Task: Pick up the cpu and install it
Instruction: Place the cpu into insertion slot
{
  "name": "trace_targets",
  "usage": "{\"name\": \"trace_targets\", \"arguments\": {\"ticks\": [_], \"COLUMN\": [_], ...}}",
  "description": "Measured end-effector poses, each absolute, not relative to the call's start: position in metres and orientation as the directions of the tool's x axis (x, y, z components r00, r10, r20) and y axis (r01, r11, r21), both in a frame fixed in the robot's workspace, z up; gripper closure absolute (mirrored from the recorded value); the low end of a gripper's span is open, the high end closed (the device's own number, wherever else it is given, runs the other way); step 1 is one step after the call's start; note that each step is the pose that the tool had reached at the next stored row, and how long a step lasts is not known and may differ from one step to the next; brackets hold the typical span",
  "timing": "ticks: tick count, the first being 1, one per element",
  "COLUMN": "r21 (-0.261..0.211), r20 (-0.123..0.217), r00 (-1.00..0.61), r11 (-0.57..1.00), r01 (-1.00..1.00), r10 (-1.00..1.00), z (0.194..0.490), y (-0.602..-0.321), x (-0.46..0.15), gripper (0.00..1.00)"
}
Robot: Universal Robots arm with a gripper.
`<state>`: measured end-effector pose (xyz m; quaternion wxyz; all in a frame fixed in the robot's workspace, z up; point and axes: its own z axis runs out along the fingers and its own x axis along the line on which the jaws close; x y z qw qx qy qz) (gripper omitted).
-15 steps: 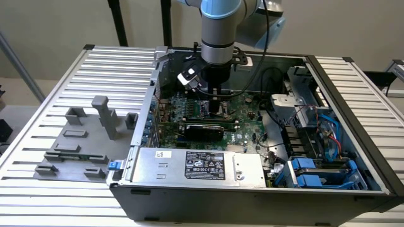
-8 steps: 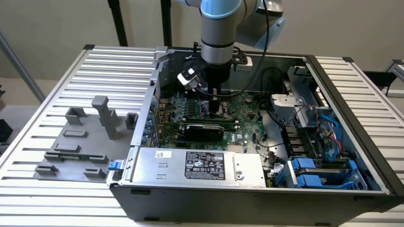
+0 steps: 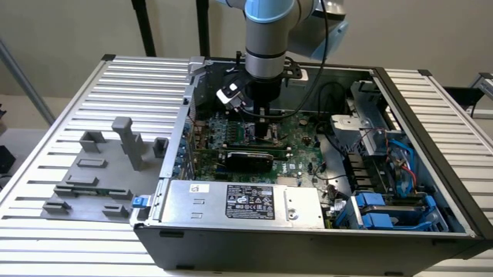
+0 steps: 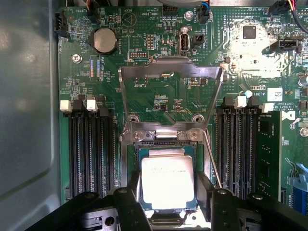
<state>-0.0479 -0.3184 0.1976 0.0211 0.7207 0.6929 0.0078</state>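
Cpu (image 4: 167, 182), one chip, sits over the one open socket (image 4: 163, 145) inside the computer case (image 3: 308, 248). Gripper (image 4: 168, 195) has its two fingers (image 4: 129, 204) open at the chip's sides

**Open PC case on slatted table**

A slatted aluminium table (image 3: 46, 248) carries an open dark PC case (image 3: 308, 248). Inside, a silver power supply (image 3: 246, 202) with a black label lies along the near wall, with blue drive brackets (image 3: 377, 210) at the exterior view's right. A grey fixture plate (image 3: 85, 190) sits beside the case. The green motherboard (image 4: 77, 82) carries a coin cell (image 4: 105, 40) and black memory slots (image 4: 91, 149).
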Motion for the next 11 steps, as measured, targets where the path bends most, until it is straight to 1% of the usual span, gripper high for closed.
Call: {"name": "trace_targets", "arguments": {"ticks": [11], "r21": [0.04], "r20": [0.003], "r00": [0.04], "r11": [-0.04], "r01": [0.998], "r10": [0.999], "z": [0.1976], "y": [-0.3184], "x": [-0.0478], "gripper": [0.45]}}
